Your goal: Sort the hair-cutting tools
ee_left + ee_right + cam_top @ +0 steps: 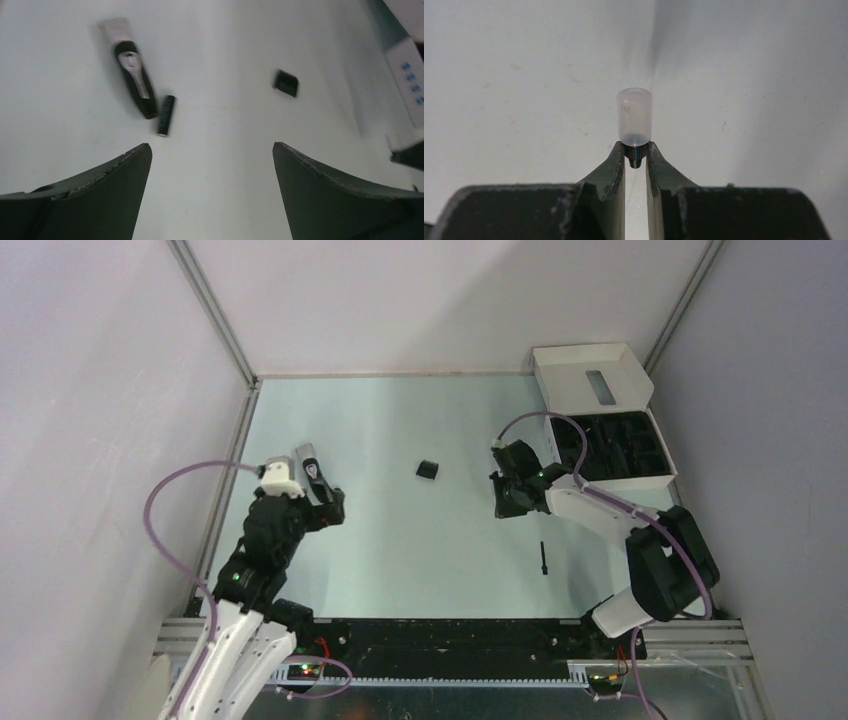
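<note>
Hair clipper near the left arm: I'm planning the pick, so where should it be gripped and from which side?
Probably mid-body on the hair clipper, from straight above, the open left tool closing across its narrow width. It lies flat and long; a small black piece lies close beside its dark end, so the middle looks safer.
</note>
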`<state>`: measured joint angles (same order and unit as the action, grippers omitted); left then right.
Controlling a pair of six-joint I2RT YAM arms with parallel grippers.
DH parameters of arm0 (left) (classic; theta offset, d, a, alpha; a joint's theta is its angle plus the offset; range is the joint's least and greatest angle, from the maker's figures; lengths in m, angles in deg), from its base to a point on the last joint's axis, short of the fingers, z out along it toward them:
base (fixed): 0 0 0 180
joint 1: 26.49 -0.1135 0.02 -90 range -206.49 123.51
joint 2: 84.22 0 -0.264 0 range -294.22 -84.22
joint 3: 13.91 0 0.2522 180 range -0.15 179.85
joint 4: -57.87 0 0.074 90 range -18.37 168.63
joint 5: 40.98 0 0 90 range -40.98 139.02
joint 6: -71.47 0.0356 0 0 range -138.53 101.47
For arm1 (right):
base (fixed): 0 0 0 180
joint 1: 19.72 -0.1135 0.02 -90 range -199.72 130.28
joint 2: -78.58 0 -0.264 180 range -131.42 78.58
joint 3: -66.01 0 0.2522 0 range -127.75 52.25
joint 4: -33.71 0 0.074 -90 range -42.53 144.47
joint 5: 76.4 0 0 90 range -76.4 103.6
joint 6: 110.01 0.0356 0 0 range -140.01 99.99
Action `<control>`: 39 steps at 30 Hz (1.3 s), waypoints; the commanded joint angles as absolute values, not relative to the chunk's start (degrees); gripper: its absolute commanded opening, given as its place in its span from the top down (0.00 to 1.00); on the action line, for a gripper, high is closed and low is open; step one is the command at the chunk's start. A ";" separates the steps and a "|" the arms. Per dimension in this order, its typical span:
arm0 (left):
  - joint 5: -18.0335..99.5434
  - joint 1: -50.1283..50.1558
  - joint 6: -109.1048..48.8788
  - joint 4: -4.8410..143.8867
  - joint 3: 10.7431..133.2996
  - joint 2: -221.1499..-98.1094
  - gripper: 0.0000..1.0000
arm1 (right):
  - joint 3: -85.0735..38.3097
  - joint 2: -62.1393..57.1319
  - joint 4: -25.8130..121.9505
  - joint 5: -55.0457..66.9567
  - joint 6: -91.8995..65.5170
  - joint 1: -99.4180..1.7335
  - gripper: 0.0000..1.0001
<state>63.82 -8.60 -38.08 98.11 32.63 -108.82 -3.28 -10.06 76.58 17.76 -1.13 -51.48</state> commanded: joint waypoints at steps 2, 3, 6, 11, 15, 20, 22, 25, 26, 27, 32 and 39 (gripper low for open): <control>42.78 -8.18 -42.49 89.82 36.33 -119.51 0.02 | -5.83 -2.38 74.87 14.44 -9.31 -55.78 1.00; 39.48 -8.11 -43.12 89.12 37.01 -120.77 0.02 | -5.86 -0.33 74.31 13.46 -10.78 -57.01 1.00; 34.26 -7.22 -45.37 86.14 38.89 -126.55 0.02 | -5.89 3.66 71.17 11.71 -13.34 -59.47 1.00; 25.99 -4.21 -50.50 77.60 41.09 -132.47 0.02 | -5.86 8.75 67.19 9.02 -19.01 -64.27 1.00; 23.23 -0.95 -54.59 73.07 43.68 -136.29 0.02 | -5.88 10.65 64.70 8.04 -22.45 -67.04 1.00; 20.70 2.21 -60.46 67.03 45.04 -140.11 0.01 | -5.85 12.35 63.27 7.32 -24.55 -68.52 1.00; 21.24 3.41 -61.19 66.36 45.50 -141.04 0.04 | -5.91 12.81 63.09 7.42 -24.85 -68.92 1.00; 22.04 5.59 -61.67 66.22 46.06 -142.40 0.08 | -5.91 13.25 62.71 7.60 -24.81 -69.30 1.00; 21.99 5.99 -61.81 66.11 46.30 -142.80 0.11 | -5.90 13.33 62.65 7.37 -24.77 -69.33 1.00; 21.88 6.79 -62.03 66.12 46.50 -143.76 0.11 | -5.87 13.31 62.43 7.32 -24.87 -69.54 1.00; 21.25 9.43 -62.08 67.10 48.84 -146.40 0.19 | -5.87 13.47 62.35 8.00 -24.36 -70.01 1.00; 21.04 10.76 -62.54 68.36 49.81 -149.33 0.31 | -5.83 13.67 63.07 9.16 -23.08 -70.79 1.00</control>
<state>22.19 10.16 -61.69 69.15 47.31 -148.54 -4.02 11.86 65.06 8.21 -23.51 -70.11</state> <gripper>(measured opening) 0.717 0.173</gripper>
